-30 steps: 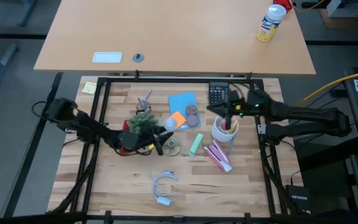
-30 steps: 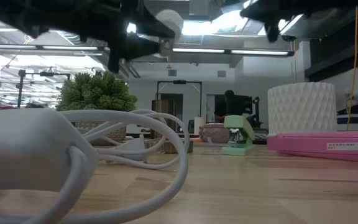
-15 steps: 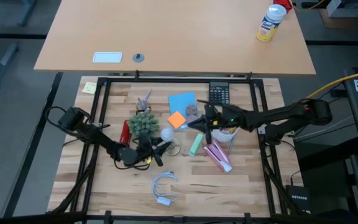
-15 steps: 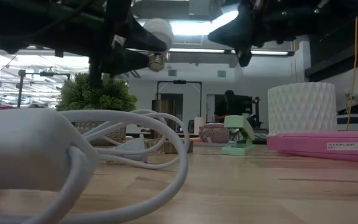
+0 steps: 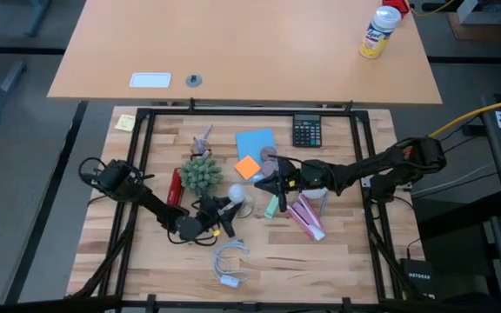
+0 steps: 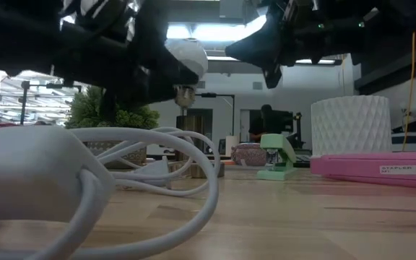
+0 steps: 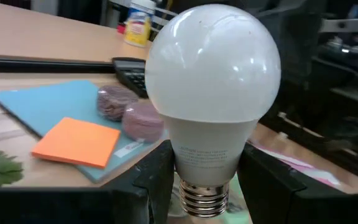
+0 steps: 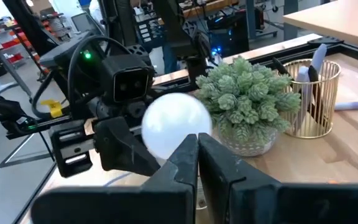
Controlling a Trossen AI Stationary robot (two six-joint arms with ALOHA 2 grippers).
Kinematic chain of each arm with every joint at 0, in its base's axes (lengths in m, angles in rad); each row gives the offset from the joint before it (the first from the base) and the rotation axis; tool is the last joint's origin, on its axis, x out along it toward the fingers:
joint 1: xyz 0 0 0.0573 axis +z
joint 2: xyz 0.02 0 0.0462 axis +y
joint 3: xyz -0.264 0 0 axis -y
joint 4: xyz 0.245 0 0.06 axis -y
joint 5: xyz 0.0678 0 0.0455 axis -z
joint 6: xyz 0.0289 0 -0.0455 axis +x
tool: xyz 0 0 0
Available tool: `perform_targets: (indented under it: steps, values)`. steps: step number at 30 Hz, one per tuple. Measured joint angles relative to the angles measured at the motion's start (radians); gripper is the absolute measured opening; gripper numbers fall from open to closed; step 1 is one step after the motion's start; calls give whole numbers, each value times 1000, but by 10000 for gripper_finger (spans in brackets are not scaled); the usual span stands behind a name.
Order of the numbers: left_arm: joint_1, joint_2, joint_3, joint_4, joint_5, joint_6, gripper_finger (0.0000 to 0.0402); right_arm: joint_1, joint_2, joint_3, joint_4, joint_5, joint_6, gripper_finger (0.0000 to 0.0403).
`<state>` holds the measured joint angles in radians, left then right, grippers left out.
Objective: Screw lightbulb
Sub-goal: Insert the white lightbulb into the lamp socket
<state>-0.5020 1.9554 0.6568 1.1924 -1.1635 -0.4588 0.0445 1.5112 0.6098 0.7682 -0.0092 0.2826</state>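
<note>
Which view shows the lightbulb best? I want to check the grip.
The left wrist view: the lightbulb fills it, neck between the left gripper fingers. High view: small white spot. Low view: partly hidden. Right wrist view: only the globe.

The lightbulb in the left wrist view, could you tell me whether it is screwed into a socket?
No, the lightbulb sits between the left gripper fingers with its metal screw base bare.

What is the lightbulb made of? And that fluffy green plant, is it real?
The lightbulb has a smooth, frosted white globe, plastic or glass by its soft shine; I can't tell which. Its ridged base is shiny grey, so likely metal. The left tool grips its neck. The plant looks fake: stiff, evenly green tufts, probably plastic, though that's a guess.
</note>
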Motion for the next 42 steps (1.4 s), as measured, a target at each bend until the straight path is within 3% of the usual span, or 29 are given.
perform_targets:
  steps: [10,27,36,42]
  values:
    - [34,52,18,-3,-33,-13,153,9,11,0,16,3,0,17]
    - [63,50,19,-104,37,-46,153,8,14,1,33,90,-2,17]
    - [55,49,19,-134,32,-59,153,8,120,4,124,96,1,17]
    - [55,49,19,-140,34,-54,153,8,197,100,125,89,-5,17]
